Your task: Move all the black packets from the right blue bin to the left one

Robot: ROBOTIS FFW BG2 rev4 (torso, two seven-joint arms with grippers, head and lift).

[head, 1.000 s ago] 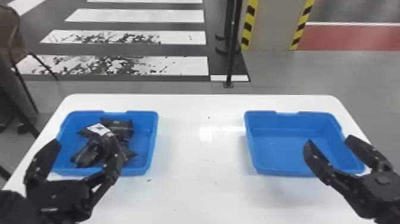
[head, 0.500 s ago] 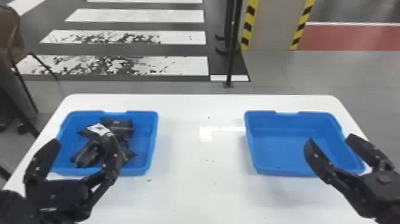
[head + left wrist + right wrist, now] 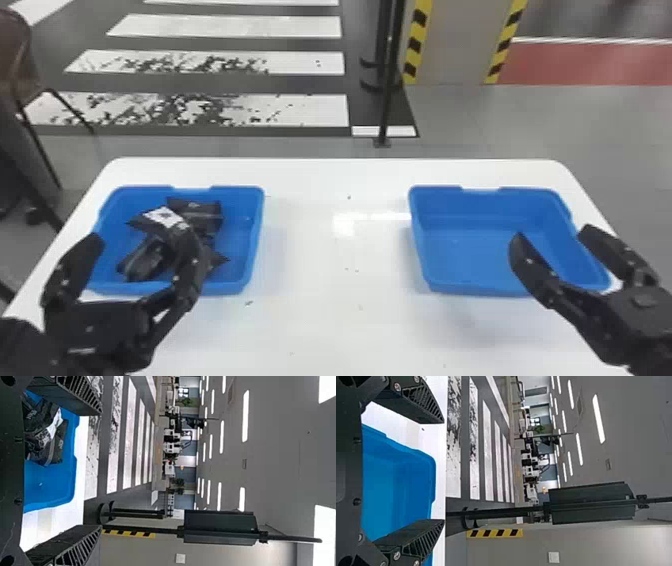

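Several black packets (image 3: 150,255) lie heaped in the left blue bin (image 3: 240,235). The right blue bin (image 3: 465,250) holds nothing that I can see. My left gripper (image 3: 142,242) is open over the near part of the left bin, one finger in front of the heap. My right gripper (image 3: 552,235) stands open at the right bin's near right side. In the left wrist view, the packets (image 3: 47,435) lie beyond the open left gripper (image 3: 101,471). In the right wrist view, the right gripper (image 3: 443,471) has the bin (image 3: 395,490) between and beyond its spread fingers.
Both bins stand on a white table (image 3: 325,310), with a wide stretch of tabletop between them. Behind the table are a thin black pole (image 3: 389,90) and, at the far left, a brown chair (image 3: 20,55).
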